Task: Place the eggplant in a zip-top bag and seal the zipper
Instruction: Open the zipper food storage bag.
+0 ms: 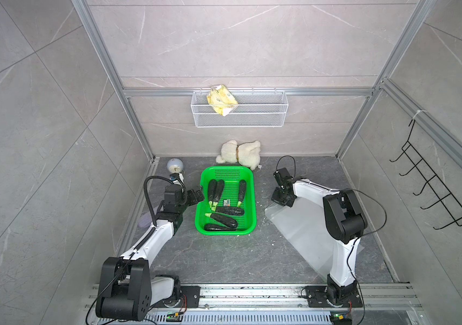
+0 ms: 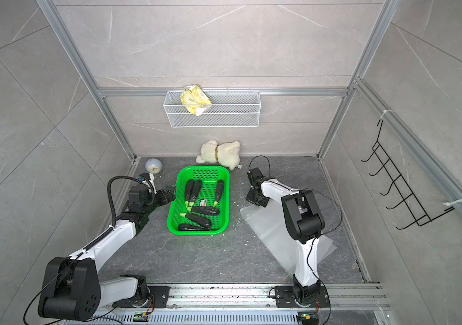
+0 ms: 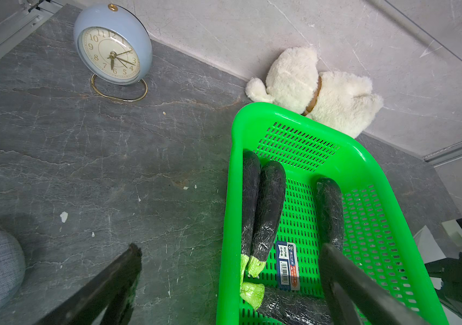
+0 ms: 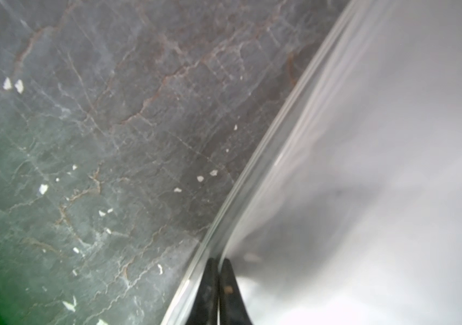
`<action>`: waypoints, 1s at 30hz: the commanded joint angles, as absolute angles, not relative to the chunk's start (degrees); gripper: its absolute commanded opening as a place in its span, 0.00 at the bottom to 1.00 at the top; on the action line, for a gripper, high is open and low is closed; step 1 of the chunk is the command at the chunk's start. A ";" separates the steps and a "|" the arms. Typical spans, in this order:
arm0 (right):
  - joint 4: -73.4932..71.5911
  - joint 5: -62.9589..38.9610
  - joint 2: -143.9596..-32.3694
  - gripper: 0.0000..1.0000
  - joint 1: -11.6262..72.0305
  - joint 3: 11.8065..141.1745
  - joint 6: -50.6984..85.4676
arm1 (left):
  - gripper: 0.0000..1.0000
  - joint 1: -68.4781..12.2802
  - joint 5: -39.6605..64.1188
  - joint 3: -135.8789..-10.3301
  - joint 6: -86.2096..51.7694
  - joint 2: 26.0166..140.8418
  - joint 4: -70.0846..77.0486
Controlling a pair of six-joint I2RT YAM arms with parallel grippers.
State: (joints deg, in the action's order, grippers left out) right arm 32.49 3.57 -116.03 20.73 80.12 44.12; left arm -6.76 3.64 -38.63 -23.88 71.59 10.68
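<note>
Six eggplants lie in the green basket at the middle of the table: three point lengthwise toward the back wall, two of them touching side by side, and three lie crosswise at the near end. A small printed label lies flat on the basket floor among them. The zip-top bag, clear and flat, lies on the table to the right of the basket, apart from it and partly under the right arm. The right gripper is clenched on the bag's edge at its far corner, its two fingers pressed together with the plastic rim running in between them. The left gripper is spread wide and grasps nothing; it straddles the basket's left rim, one finger over bare table and the other over the eggplants. A round clock stands in the back left corner, and a white plush toy lies against the back wall just behind the basket
</note>
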 commanded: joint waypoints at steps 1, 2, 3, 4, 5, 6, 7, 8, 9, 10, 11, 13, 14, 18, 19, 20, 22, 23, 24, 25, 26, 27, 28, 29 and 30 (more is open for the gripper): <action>31.63 2.38 -112.50 0.00 21.16 78.87 41.63 | 0.99 -6.85 5.35 -39.76 -24.35 70.76 11.12; 31.11 2.12 -111.58 0.00 21.14 78.43 41.00 | 0.99 -6.85 5.71 -40.02 -24.39 70.66 11.00; 30.45 1.93 -110.78 0.00 21.16 77.89 40.47 | 0.99 -6.89 6.11 -40.19 -24.41 70.68 10.94; 29.16 1.21 -109.67 0.00 21.17 77.11 39.45 | 0.99 -6.90 6.95 -40.53 -24.37 70.79 10.90; 27.50 0.26 -108.55 0.00 21.16 76.02 38.27 | 0.99 -6.94 7.91 -40.96 -24.43 71.05 10.78; 26.22 -0.58 -107.53 0.00 21.17 75.08 37.37 | 0.99 -7.05 9.14 -41.56 -24.33 71.30 10.45; 25.06 -1.39 -106.60 0.00 21.12 74.30 36.55 | 0.99 -7.32 10.04 -42.23 -24.29 71.82 10.21; 24.03 -2.81 -105.77 0.00 21.17 73.54 35.27 | 0.99 -7.86 11.04 -43.17 -23.88 72.49 9.55; 23.23 -4.41 -105.05 0.00 21.17 73.08 33.67 | 0.99 -8.54 11.92 -44.47 -23.33 73.18 8.57; 22.81 -5.75 -104.45 0.00 21.13 72.76 32.46 | 0.99 -9.30 12.88 -45.61 -22.71 73.89 7.68; 22.48 -6.89 -103.76 0.00 21.19 72.38 31.04 | 0.99 -10.09 14.35 -47.19 -22.03 74.97 6.56; 21.51 -8.78 -102.09 0.00 21.21 71.11 28.91 | 0.99 -11.46 17.29 -50.10 -21.01 77.27 4.49; 20.53 -9.88 -101.10 0.00 21.36 70.20 27.86 | 0.98 -12.36 18.56 -51.92 -20.39 78.58 3.14; 18.61 -14.51 -97.15 0.00 21.70 67.35 23.88 | 0.96 -16.29 22.28 -59.20 -18.96 83.94 -2.28; 18.42 -15.70 -96.16 0.00 21.79 66.83 23.12 | 0.95 -17.56 23.00 -60.98 -18.69 85.29 -3.49; 18.02 -17.04 -95.38 0.00 21.88 66.17 22.27 | 0.94 -18.91 23.36 -62.43 -18.30 86.48 -4.55; 17.15 -19.04 -93.02 0.00 22.52 64.59 21.03 | 0.92 -21.20 24.06 -65.56 -17.83 89.06 -6.83; 16.51 -19.10 -91.77 0.00 22.74 63.61 21.09 | 0.91 -22.07 24.66 -66.59 -17.99 90.08 -7.58; 15.59 -19.42 -90.28 0.00 22.88 62.47 21.18 | 0.90 -23.02 26.07 -67.40 -18.50 91.08 -7.73; 14.68 -20.07 -88.88 0.00 23.11 61.32 21.17 | 0.89 -24.00 27.31 -67.93 -19.12 91.92 -7.65; 14.13 -20.16 -87.60 0.00 23.36 60.50 21.23 | 0.89 -24.97 28.33 -68.30 -19.72 92.71 -7.37; 13.96 -20.21 -86.68 0.00 23.51 59.83 21.33 | 0.88 -25.93 29.19 -68.68 -20.06 93.34 -7.06; 13.82 -20.22 -85.59 0.00 23.59 59.28 21.48 | 0.88 -27.18 29.96 -69.11 -20.41 94.04 -6.72; 13.71 -20.31 -84.75 0.00 23.64 58.75 21.62 | 0.87 -28.39 30.59 -69.55 -20.56 94.70 -6.36; 13.72 -20.45 -84.11 0.00 23.74 58.55 21.70 | 0.87 -29.29 30.97 -69.99 -20.61 95.35 -6.33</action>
State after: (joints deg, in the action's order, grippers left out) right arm 15.97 -18.92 -86.48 23.42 59.77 22.83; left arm -27.22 26.22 -67.37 -20.16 94.21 -5.21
